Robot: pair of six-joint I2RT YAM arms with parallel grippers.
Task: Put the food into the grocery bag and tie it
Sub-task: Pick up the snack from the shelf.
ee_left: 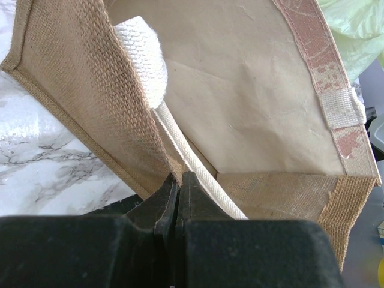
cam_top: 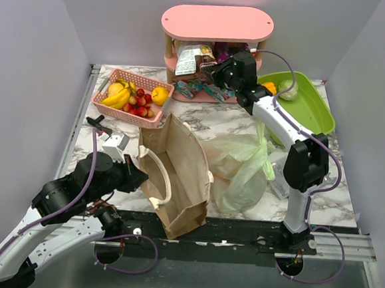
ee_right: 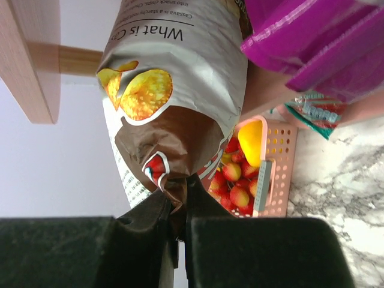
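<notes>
Marble table (cam_top: 221, 123) carries pink basket (cam_top: 100, 98) far left, pink shelf (cam_top: 217, 22) far middle, green tray (cam_top: 319, 104) far right, jute bag (cam_top: 181, 163) and grocery bag (cam_top: 240, 168) near.

At far centre a shelf (cam_top: 217, 26) holds the snack pack (cam_top: 189, 58), with a plastic pack to its right. A basket (cam_top: 133, 96) lies left of the shelf and a tray (cam_top: 312, 107) right. Nearer, the tote (cam_top: 176, 176) stands at centre, with the grocery bag (cam_top: 240, 168) just right of it.

The snack pack (ee_right: 180, 78) is white and brown, the plastic pack purple, the grocery bag (cam_top: 240, 168) pale green.
</notes>
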